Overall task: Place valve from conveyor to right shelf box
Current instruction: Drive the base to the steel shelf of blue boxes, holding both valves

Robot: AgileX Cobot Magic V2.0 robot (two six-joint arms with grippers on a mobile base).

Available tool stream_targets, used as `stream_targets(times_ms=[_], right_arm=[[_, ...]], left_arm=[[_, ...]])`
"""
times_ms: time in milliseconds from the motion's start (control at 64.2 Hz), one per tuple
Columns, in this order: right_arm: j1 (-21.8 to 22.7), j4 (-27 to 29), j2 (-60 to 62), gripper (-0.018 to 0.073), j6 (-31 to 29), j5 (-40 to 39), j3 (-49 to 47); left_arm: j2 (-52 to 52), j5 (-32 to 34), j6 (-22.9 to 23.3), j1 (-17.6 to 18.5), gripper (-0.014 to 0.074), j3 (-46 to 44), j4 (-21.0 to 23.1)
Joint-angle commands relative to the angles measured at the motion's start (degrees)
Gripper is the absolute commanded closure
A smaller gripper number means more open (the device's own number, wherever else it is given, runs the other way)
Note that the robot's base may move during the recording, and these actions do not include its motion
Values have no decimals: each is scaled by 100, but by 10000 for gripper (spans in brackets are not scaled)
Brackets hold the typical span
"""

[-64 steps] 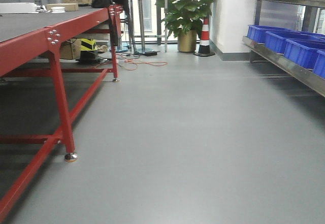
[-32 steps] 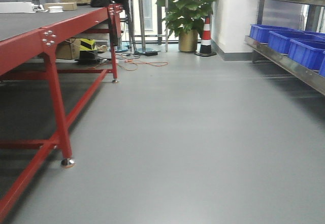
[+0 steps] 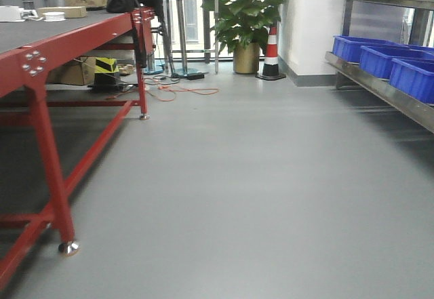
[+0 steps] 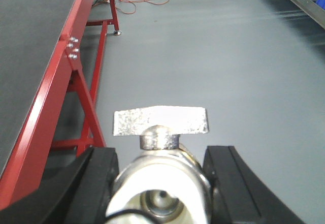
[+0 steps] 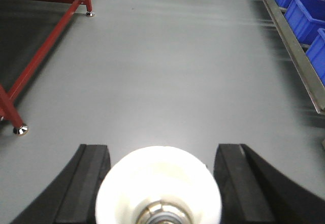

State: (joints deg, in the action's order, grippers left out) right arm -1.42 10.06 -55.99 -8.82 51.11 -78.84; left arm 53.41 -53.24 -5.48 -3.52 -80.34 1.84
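A metal valve (image 4: 160,183) with a flat silver handle (image 4: 160,121) sits between the black fingers (image 4: 99,183) of my left gripper (image 4: 160,150), which is shut on it above the floor. My right gripper (image 5: 162,147) is shut on a second valve (image 5: 158,183), seen end-on as a white round body with a metal centre. The conveyor (image 3: 41,31) (image 4: 30,41), a dark grey belt on a red frame, runs along the left. The right shelf (image 3: 380,85) (image 5: 284,26), of stainless steel, holds blue boxes (image 3: 380,56) (image 5: 304,10) at the right edge.
Grey floor lies between conveyor and shelf. A red conveyor leg (image 3: 51,177) stands near at the left. A potted plant (image 3: 247,14), a striped traffic cone (image 3: 271,51) and an orange cable (image 3: 183,92) are at the far end. Cardboard boxes (image 3: 64,11) rest on the belt's far end.
The front view has rolled forward: the near red leg slid left and down, and the blue boxes moved further toward the right edge.
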Motion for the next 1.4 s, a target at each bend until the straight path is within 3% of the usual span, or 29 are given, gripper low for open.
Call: stream_targets(times_ms=[0,1387], right_arm=[[5,3,55,713,-30,-410,-104],[5,3,55,713,-30,-410,-104]], left_arm=[[-50,340,17,23,708,-32,45],[-39,340,17,23,708,-32,27]])
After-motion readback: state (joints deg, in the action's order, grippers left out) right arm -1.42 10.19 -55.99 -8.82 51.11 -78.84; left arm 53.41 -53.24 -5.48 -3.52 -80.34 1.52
